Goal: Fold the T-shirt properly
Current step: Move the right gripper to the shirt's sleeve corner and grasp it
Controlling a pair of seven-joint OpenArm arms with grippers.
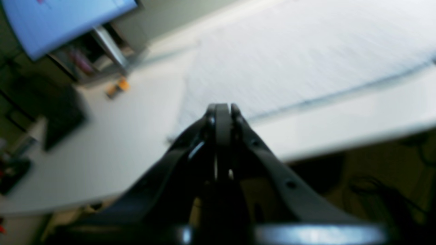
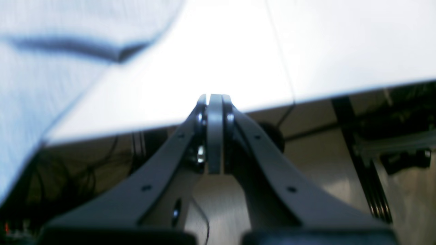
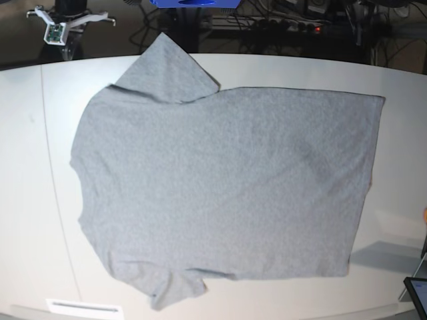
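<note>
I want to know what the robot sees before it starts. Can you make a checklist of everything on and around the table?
Surface: white table, a thin seam line runs across its left part.
Job's things: T-shirt lies spread flat and unfolded, plain grey side up, sleeves toward the left, hem toward the right.
Clutter: small white label near the front edge; dark tablet corner at the front right.
Grippers: left gripper shut, holding nothing; right gripper shut, holding nothing; both off the shirt.
Cables: tangled black cables behind the table.
Surroundings: blue screen, blurred.
</note>
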